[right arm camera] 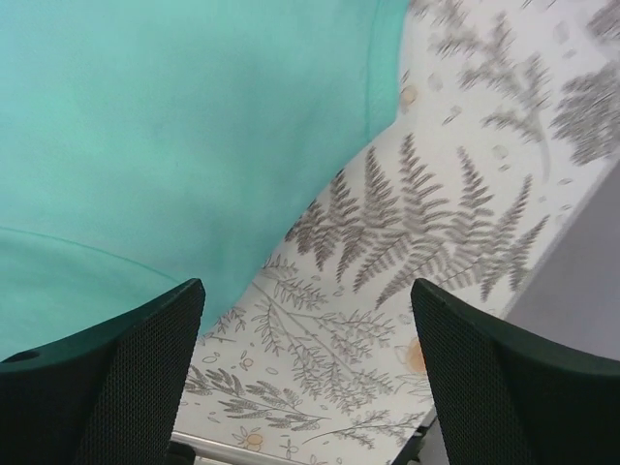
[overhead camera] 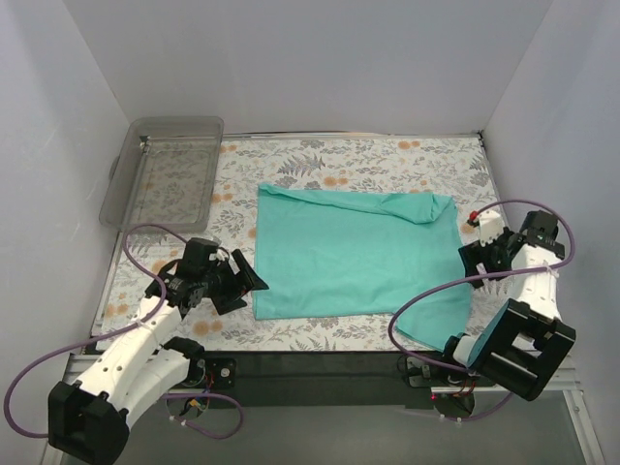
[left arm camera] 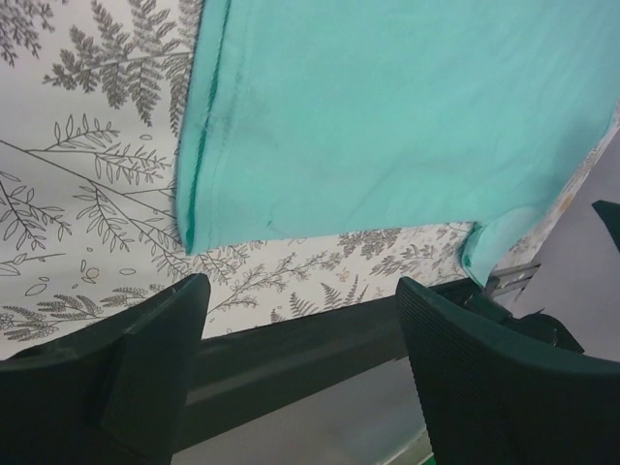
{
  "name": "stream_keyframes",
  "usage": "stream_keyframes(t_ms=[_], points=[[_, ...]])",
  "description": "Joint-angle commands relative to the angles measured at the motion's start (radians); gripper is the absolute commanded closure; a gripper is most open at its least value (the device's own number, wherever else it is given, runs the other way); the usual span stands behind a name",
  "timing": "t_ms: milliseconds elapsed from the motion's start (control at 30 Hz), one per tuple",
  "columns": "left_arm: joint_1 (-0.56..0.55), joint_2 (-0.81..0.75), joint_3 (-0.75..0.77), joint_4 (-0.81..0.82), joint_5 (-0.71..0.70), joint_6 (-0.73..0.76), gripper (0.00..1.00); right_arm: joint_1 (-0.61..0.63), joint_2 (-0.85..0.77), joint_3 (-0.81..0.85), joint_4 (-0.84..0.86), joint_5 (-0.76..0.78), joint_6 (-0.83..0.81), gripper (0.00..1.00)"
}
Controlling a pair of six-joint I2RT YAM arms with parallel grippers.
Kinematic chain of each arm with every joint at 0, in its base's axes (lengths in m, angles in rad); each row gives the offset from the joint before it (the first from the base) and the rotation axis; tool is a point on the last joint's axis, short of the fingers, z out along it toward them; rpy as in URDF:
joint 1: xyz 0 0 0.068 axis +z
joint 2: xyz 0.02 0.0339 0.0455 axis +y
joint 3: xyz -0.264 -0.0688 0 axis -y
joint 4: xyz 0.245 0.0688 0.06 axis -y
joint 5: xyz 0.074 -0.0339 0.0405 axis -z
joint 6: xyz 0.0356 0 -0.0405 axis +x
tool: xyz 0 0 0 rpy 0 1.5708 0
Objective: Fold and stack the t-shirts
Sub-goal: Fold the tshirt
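Both sets of jaws stand wide apart with nothing between them. The left gripper [overhead camera: 250, 274] holds nothing, and neither does the right gripper [overhead camera: 469, 244].

A table [overhead camera: 339, 160] covered in a pale fern-and-flower print fills the workspace, with a black rail [overhead camera: 320, 363] along its near side. The t-shirt [overhead camera: 354, 252], plain teal, lies flat at the middle of the table, folded into a rough rectangle. A soft ridge of cloth runs across its far right corner. Its near right corner reaches toward the table's near edge.

A clear bin [overhead camera: 174, 179] sits at the far left corner of the table, well apart from the t-shirt.

The left arm [overhead camera: 136, 354] reaches in from the near left, and its gripper hangs just beside the t-shirt's left edge, close to the near left corner. In the left wrist view the hemmed edge [left arm camera: 189, 184] and corner lie ahead of the two dark fingers [left arm camera: 145, 368], apart from them.

The right arm [overhead camera: 533, 291] bends in from the near right, its gripper just beside the t-shirt's right edge. In the right wrist view, teal cloth fills the left side above one mesh-faced finger [right arm camera: 116, 378], while bare print shows between the fingers. Whether that finger touches the cloth cannot be told.
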Motion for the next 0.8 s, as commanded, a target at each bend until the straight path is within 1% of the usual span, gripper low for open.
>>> stream_keyframes(t_ms=[0, 33, 67, 100, 133, 167, 200, 233, 267, 300, 333, 400, 433, 500, 533, 633, 667, 767], points=[[-0.003, -0.031, 0.108, -0.039, -0.056, 0.053, 0.27, -0.002, 0.022, 0.159, -0.016, -0.16, 0.024, 0.21], [-0.001, -0.025, 0.137, -0.021, -0.072, 0.078, 0.27, -0.002, 0.067, 0.187, -0.02, -0.255, 0.035, 0.22], [-0.003, -0.015, 0.148, 0.003, -0.095, 0.104, 0.25, 0.003, 0.095, 0.213, -0.025, -0.31, 0.04, 0.22], [-0.003, 0.02, 0.156, 0.084, -0.098, 0.186, 0.24, 0.017, 0.121, 0.259, -0.025, -0.365, 0.05, 0.22], [-0.003, 0.068, 0.16, 0.207, -0.071, 0.231, 0.24, 0.041, 0.182, 0.303, -0.025, -0.471, 0.055, 0.23], [-0.001, 0.068, 0.16, 0.208, -0.06, 0.275, 0.24, 0.056, 0.215, 0.304, -0.023, -0.516, 0.069, 0.23], [-0.001, 0.126, 0.162, 0.335, -0.056, 0.374, 0.23, 0.072, 0.287, 0.352, -0.019, -0.55, 0.107, 0.26], [-0.003, 0.168, 0.178, 0.394, -0.058, 0.421, 0.23, 0.09, 0.324, 0.388, -0.019, -0.599, 0.132, 0.27], [-0.001, 0.209, 0.194, 0.494, -0.063, 0.476, 0.22, 0.119, 0.359, 0.42, -0.02, -0.62, 0.156, 0.29], [-0.001, 0.304, 0.211, 0.536, -0.066, 0.524, 0.2, 0.13, 0.423, 0.481, -0.017, -0.645, 0.178, 0.33], [0.003, 0.353, 0.261, 0.568, -0.06, 0.638, 0.2, 0.138, 0.453, 0.511, -0.017, -0.688, 0.222, 0.35], [0.008, 0.46, 0.319, 0.603, -0.084, 0.732, 0.18, 0.162, 0.528, 0.595, -0.013, -0.705, 0.267, 0.41], [0.025, 0.554, 0.359, 0.604, -0.087, 0.807, 0.18, 0.169, 0.548, 0.615, -0.011, -0.713, 0.299, 0.43], [0.052, 0.642, 0.459, 0.584, -0.098, 0.828, 0.18, 0.193, 0.601, 0.667, 0.013, -0.679, 0.345, 0.48], [0.08, 0.703, 0.509, 0.568, -0.08, 0.817, 0.21, 0.21, 0.617, 0.681, 0.026, -0.662, 0.388, 0.49], [0.104, 0.745, 0.53, 0.591, -0.04, 0.783, 0.22, 0.236, 0.665, 0.713, 0.082, -0.578, 0.438, 0.51], [0.105, 0.746, 0.518, 0.62, -0.038, 0.777, 0.22, 0.25, 0.677, 0.721, 0.099, -0.553, 0.477, 0.51], [0.105, 0.739, 0.507, 0.633, -0.066, 0.794, 0.22, 0.264, 0.711, 0.733, 0.159, -0.481, 0.546, 0.53]])
